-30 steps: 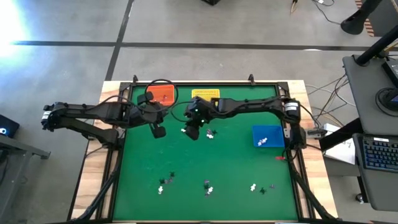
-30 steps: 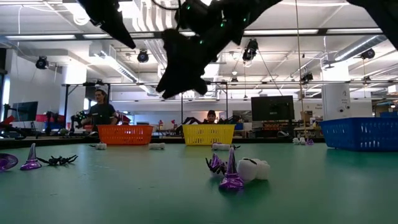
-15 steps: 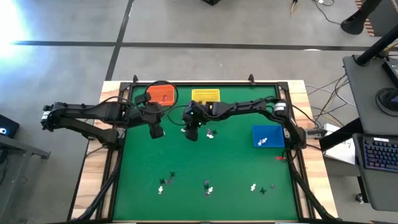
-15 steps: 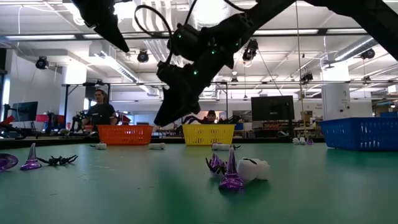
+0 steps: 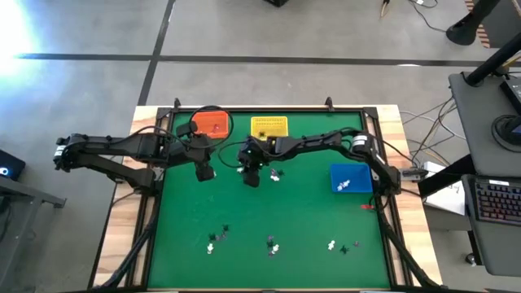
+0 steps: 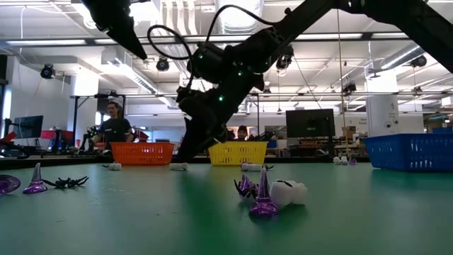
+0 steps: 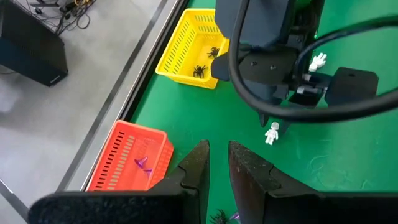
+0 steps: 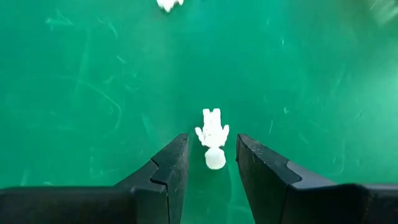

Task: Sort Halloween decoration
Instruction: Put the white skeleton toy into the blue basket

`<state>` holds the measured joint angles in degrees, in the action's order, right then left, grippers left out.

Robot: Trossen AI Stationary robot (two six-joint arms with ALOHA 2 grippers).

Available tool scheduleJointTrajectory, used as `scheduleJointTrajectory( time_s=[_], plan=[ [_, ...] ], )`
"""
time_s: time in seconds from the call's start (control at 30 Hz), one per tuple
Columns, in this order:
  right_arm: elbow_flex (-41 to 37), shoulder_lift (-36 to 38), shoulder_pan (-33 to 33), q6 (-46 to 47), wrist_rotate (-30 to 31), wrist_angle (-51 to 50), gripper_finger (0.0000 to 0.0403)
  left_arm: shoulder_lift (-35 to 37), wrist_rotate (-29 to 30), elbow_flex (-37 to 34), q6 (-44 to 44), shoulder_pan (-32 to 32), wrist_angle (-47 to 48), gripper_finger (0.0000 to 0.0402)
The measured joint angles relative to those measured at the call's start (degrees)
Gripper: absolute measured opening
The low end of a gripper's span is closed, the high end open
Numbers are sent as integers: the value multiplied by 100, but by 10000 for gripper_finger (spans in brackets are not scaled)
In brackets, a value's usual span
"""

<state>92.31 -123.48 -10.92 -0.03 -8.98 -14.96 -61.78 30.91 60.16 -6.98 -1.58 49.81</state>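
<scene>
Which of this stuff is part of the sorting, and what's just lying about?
Job: white figure between the right gripper's open jaws; purple and white trinkets mid-table; orange basket, left gripper idle near it; yellow basket; blue basket.
Lying about: keyboard and cables off the table; person in the background.

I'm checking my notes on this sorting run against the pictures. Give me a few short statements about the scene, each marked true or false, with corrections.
1. The right gripper is open, with a white skeleton figure between its fingers. True.
2. The yellow basket holds black spiders. True.
3. The orange basket holds white figures. False: a purple trinket lies in it.
4. The blue basket sits beside the orange one. False: it stands at the table's right side, away from the orange basket.
5. The left gripper holds a spider. False: nothing shows between its fingers.
</scene>
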Motion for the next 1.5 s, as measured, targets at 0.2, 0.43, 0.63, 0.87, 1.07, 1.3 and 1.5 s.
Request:
scheduleJointTrajectory(
  time_s=[0.2, 0.43, 0.63, 0.87, 1.07, 1.3, 1.5],
  plan=[
    [2, -102, -13, 47, 3, 33, 128, 0, -6, 0, 0, 0, -13, 41],
    [11, -192, -37, 360, 9, -25, 113, 0, -6, 0, -17, 0, -12, 41],
    [13, -197, -59, 707, 19, -81, 69, 0, -6, 0, -17, 0, -10, 41],
    [13, -197, -68, 918, 14, -111, 17, 0, -4, 0, -17, 0, -7, 41],
    [11, -143, -66, 1001, 16, -131, 15, 0, -3, 0, -20, -1, -6, 41],
    [258, -44, -61, 1004, 5, -238, 13, 0, -3, 0, -21, 0, -3, 41],
    [713, -41, -59, 913, 11, -1010, 12, 2, -3, 0, -22, -2, 14, 41]
  ],
)
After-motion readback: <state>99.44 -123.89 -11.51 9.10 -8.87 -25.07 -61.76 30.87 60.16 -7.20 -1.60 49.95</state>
